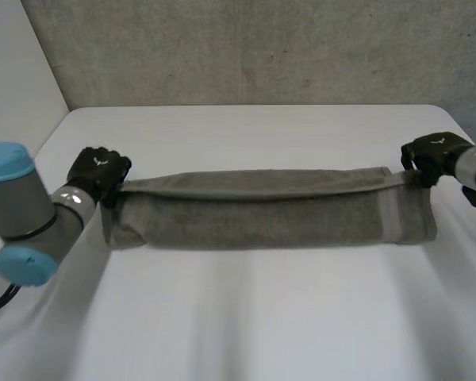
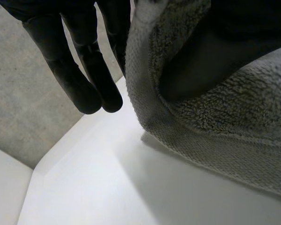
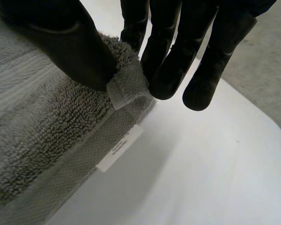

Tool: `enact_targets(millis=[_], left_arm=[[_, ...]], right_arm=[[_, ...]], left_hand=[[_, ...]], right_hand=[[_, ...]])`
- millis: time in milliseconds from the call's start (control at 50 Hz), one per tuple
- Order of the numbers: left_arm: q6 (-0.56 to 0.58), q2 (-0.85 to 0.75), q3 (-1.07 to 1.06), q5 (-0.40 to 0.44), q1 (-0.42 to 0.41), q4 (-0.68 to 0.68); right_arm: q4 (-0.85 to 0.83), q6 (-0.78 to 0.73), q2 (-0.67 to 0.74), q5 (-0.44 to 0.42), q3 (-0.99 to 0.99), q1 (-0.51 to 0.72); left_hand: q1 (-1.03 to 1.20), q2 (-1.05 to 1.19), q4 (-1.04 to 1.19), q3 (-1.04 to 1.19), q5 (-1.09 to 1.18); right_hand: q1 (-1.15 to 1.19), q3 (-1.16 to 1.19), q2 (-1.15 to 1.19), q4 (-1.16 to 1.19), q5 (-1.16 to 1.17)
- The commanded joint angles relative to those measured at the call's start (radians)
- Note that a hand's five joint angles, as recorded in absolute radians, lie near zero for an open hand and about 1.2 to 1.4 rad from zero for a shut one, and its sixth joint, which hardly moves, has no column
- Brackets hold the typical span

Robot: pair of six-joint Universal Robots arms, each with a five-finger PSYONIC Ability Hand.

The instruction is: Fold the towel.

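— Any writing?
— A white label (image 3: pixel 118 147) on the towel (image 1: pixel 262 210), just beside the right hand (image 3: pixel 79 47); its print is too small to read.
— And the hands?
— Each grips an end. The right pinches the far right corner between thumb and fingers, and the left hand (image 1: pixel 97 171) holds the left end. The towel lies stretched across the table (image 1: pixel 262 317) between them.

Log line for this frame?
left hand: holds left corner | right hand: pinches right corner | towel: folded lengthwise, stretched between hands

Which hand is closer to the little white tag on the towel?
Right. The right hand pinches the towel corner beside the tag; the left hand holds the far end.
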Motion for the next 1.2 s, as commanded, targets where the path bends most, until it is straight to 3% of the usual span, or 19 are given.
enact_targets(millis=[20, 120, 140, 160, 180, 200, 220, 420, 460, 580, 680, 780, 960, 1120, 1160, 1180, 1200], left_arm=[[0.003, -0.212, 0.281, -0.042, -0.026, -0.023], [0.002, -0.307, 0.42, -0.088, -0.039, -0.055], [0.002, -0.308, 0.421, -0.088, -0.039, -0.055], [0.0, -0.329, 0.451, -0.095, -0.044, -0.067], [0.002, -0.34, 0.47, -0.102, -0.052, -0.079], [0.002, -0.34, 0.47, -0.102, -0.052, -0.08], [0.002, -0.344, 0.481, -0.111, -0.061, -0.093], [-0.012, -0.277, 0.455, -0.195, -0.093, -0.118], [-0.026, -0.196, 0.385, -0.229, -0.095, -0.127], [-0.046, -0.05, 0.226, -0.227, -0.095, -0.126], [-0.051, 0.082, 0.045, -0.224, -0.095, -0.089], [-0.051, 0.162, -0.145, -0.224, -0.096, 0.04], [-0.051, 0.165, -0.249, -0.224, -0.102, 0.155], [-0.054, 0.159, -0.257, -0.232, -0.111, 0.16], [-0.055, 0.156, -0.257, -0.23, -0.121, 0.16], [-0.055, 0.156, -0.257, -0.23, -0.121, 0.16], [-0.055, 0.156, -0.257, -0.23, -0.124, 0.161]], right_arm=[[-0.092, 0.081, 0.209, 0.101, -0.265, 0.058], [-0.144, 0.089, 0.278, 0.147, -0.344, 0.084], [-0.155, 0.089, 0.294, 0.158, -0.358, 0.093], [-0.155, 0.089, 0.294, 0.158, -0.358, 0.093], [-0.163, 0.089, 0.305, 0.17, -0.361, 0.102], [-0.163, 0.089, 0.305, 0.17, -0.361, 0.102], [-0.164, 0.09, 0.309, 0.186, -0.359, 0.11], [-0.163, 0.114, 0.249, 0.23, -0.254, 0.127], [-0.177, 0.153, 0.143, 0.227, -0.148, 0.118], [-0.235, 0.169, -0.024, 0.201, 0.081, 0.11], [-0.328, 0.152, -0.212, 0.12, 0.369, 0.108], [-0.364, 0.117, -0.241, 0.083, 0.498, 0.064], [-0.408, 0.052, -0.189, 0.075, 0.553, 0.03], [-0.468, 0.038, -0.103, 0.069, 0.535, 0.01], [-0.474, 0.038, -0.096, 0.071, 0.524, -0.002], [-0.474, 0.038, -0.096, 0.071, 0.524, -0.002], [-0.474, 0.038, -0.093, 0.075, 0.518, -0.011]], left_hand=[[-0.052, -0.114, -0.121, -0.15, -0.261], [-0.052, -0.114, -0.121, -0.15, -0.261], [-0.052, -0.114, -0.121, -0.15, -0.261], [-0.052, -0.114, -0.121, -0.15, -0.261], [-0.734, -0.797, -0.804, -0.833, -0.943], [-0.741, -0.804, -0.811, -0.84, -0.95], [-1.274, -1.336, -1.343, -1.372, -1.482], [-1.274, -1.336, -1.343, -1.372, -1.482], [-1.274, -1.336, -1.343, -1.372, -1.482], [-1.274, -1.336, -1.343, -1.372, -1.482], [-1.274, -1.336, -1.343, -1.372, -1.482], [-1.274, -1.336, -1.343, -1.372, -1.482], [-1.274, -1.336, -1.343, -1.372, -1.482], [-1.274, -1.336, -1.343, -1.372, -1.482], [-1.274, -1.336, -1.343, -1.372, -1.482], [-1.274, -1.336, -1.343, -1.372, -1.482], [-1.274, -1.336, -1.343, -1.372, -1.482]], right_hand=[[0.054, 0.057, 0.067, 0.049, 0.06], [0.054, 0.057, 0.067, 0.049, 0.06], [-0.126, -0.122, -0.112, -0.13, -0.12], [-0.127, -0.124, -0.114, -0.132, -0.121], [-0.912, -0.909, -0.898, -0.917, -0.906], [-0.92, -0.917, -0.906, -0.924, -0.914], [-1.168, -1.165, -1.154, -1.173, -1.162], [-1.168, -1.165, -1.154, -1.173, -1.162], [-1.168, -1.165, -1.154, -1.173, -1.162], [-1.168, -1.165, -1.154, -1.173, -1.162], [-1.168, -1.165, -1.154, -1.173, -1.162], [-1.168, -1.165, -1.154, -1.173, -1.162], [-1.04, -1.037, -1.027, -1.045, -1.034], [-0.609, -0.606, -0.595, -0.613, -0.603], [-0.122, -0.118, -0.108, -0.126, -0.116], [-0.119, -0.115, -0.105, -0.123, -0.113], [0.052, 0.055, 0.066, 0.047, 0.058]])
